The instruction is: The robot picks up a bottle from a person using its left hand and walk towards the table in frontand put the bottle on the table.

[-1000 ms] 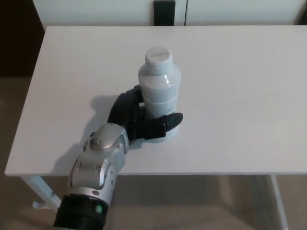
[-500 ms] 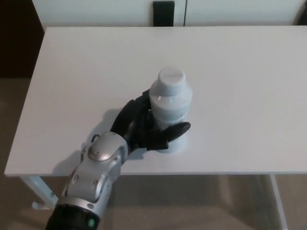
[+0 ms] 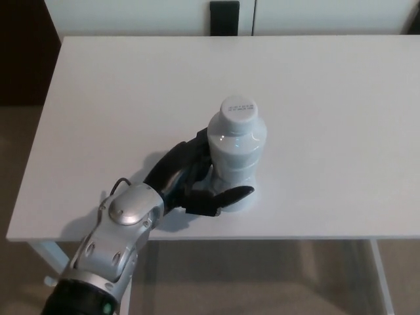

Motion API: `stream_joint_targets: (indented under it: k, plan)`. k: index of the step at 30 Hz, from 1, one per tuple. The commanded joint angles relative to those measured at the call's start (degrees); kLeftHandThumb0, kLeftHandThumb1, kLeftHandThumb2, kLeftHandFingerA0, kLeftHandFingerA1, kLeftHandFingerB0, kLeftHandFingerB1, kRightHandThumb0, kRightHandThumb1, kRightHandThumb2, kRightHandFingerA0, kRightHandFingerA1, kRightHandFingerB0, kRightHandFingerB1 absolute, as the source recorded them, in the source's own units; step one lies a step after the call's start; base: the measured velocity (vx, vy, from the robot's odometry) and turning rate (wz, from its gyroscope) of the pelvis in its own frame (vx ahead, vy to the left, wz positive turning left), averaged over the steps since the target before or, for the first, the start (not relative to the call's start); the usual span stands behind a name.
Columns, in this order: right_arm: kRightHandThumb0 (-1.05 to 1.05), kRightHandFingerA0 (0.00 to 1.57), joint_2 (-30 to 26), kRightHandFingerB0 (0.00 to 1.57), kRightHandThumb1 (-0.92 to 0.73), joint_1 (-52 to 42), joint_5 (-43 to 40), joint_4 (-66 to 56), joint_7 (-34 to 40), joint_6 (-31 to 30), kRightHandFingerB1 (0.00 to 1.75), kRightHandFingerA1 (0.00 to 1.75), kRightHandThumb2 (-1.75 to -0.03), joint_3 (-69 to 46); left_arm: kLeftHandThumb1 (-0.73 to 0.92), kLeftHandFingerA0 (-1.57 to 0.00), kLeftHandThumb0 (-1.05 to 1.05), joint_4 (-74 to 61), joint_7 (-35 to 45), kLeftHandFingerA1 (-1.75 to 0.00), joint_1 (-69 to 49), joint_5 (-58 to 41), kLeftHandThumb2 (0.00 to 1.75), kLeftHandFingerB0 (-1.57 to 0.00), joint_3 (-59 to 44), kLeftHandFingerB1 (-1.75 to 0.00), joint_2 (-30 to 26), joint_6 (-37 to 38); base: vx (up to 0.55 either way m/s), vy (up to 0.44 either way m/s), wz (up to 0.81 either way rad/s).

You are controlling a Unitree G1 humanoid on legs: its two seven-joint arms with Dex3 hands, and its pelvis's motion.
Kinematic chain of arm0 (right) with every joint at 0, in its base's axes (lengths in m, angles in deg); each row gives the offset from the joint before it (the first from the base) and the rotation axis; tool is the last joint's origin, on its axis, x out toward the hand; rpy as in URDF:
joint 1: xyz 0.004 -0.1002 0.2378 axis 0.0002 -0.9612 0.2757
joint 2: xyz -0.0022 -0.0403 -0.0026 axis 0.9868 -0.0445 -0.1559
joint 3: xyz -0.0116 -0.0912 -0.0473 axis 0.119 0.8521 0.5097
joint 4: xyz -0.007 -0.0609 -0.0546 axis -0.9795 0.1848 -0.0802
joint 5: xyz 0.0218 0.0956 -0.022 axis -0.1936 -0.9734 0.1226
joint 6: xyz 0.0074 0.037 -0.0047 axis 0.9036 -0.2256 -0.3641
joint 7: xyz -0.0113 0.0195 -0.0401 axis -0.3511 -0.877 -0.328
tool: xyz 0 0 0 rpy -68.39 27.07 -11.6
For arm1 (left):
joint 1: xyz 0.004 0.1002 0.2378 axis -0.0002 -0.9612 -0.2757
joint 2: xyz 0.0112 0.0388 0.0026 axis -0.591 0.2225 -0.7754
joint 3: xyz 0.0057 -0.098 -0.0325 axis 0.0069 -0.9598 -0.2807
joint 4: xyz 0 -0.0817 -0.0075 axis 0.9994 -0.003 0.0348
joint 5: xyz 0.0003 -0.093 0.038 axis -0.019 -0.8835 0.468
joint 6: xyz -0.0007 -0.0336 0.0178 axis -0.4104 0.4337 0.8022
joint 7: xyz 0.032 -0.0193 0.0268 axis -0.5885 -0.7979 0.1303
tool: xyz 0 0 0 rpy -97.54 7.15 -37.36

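Your white bench (image 3: 131,85) fills most of frame, plain matte top. Bottle (image 3: 237,147) stands upright on it, centre frame, nearer bottom edge, white cap up. Your left hand (image 3: 190,177) comes in from lower left, opening round bottle's lower part: thumb across front, fingers curled behind. Beige floor (image 3: 20,151) at left and bottom. White panel (image 3: 131,16) along top, black block (image 3: 224,18) top centre.

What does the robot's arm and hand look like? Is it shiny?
Only the left arm shows. Its left hand is black with thick fingers. The forearm is shiny silver and rounded, with small screws. A thin black cable loops at the wrist, and a black cuff lower down has a tiny green light.
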Motion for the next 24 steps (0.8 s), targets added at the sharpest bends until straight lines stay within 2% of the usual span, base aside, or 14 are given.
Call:
stream_joint_targets:
  k: [1, 7, 12, 15, 18, 24]
  plan:
    - [-0.39, 0.76, -0.3, 0.58, -0.7, 0.4, 0.3, 0.2, -0.4, -0.2, 0.41, 0.49, -0.61, 0.0, 0.51, 0.0, -0.89, 0.0, 2.3, 0.0, -0.8, 0.6, 0.59, 0.0, -0.2, -0.01, -1.5, 1.6, 0.0, 0.0, 0.0]
    - [-0.39, 0.75, -0.5, 0.57, -0.7, 0.7, 0.5, 0.2, -0.8, -0.2, 0.41, 0.49, -0.61, 0.3, 0.47, 0.0, -0.9, 0.3, 4.6, 0.0, 0.5, 0.2, 0.59, 0.0, -0.8, 0.0, -3.4, 1.6, 0.0, 0.0, 0.0]
    - [-0.39, 0.74, -0.6, 0.58, -0.71, 1.3, 0.6, 0.1, -1.2, -0.7, 0.41, 0.49, -0.61, 0.4, 0.52, 0.0, -0.95, -3.0, 6.5, 0.0, 0.1, -0.9, 0.57, 0.0, -4.5, 0.0, -8.2, 1.5, 0.0, 0.0, 0.0]
    - [-0.39, 0.74, -0.5, 0.58, -0.71, 1.4, 0.7, 0.1, -1.2, -0.6, 0.41, 0.49, -0.61, 0.3, 0.52, 0.0, -0.95, -3.5, 6.7, 0.0, 0.2, -0.8, 0.57, 0.0, -4.8, 0.0, -8.7, 1.1, 0.0, 0.0, 0.0]
    - [-0.41, 0.71, -0.5, 0.57, -0.71, 1.5, 0.8, 0.0, -1.7, -1.2, 0.4, 0.46, -0.61, 0.3, 0.51, 0.0, -0.92, -6.7, 9.4, 0.0, -1.8, -4.6, 0.6, 0.0, -10.4, 0.0, -13.8, -1.9, 0.0, 0.0, 0.0]
    - [-0.4, 0.73, -0.7, 0.55, -0.71, 1.0, 1.5, 0.2, -1.3, -0.8, 0.4, 0.47, -0.61, 1.1, 0.54, 0.0, -0.84, -8.4, 12.0, 0.0, -6.2, -6.9, 0.57, 0.0, -14.7, 0.0, -16.5, 0.0, 0.0, 0.0, 0.0]
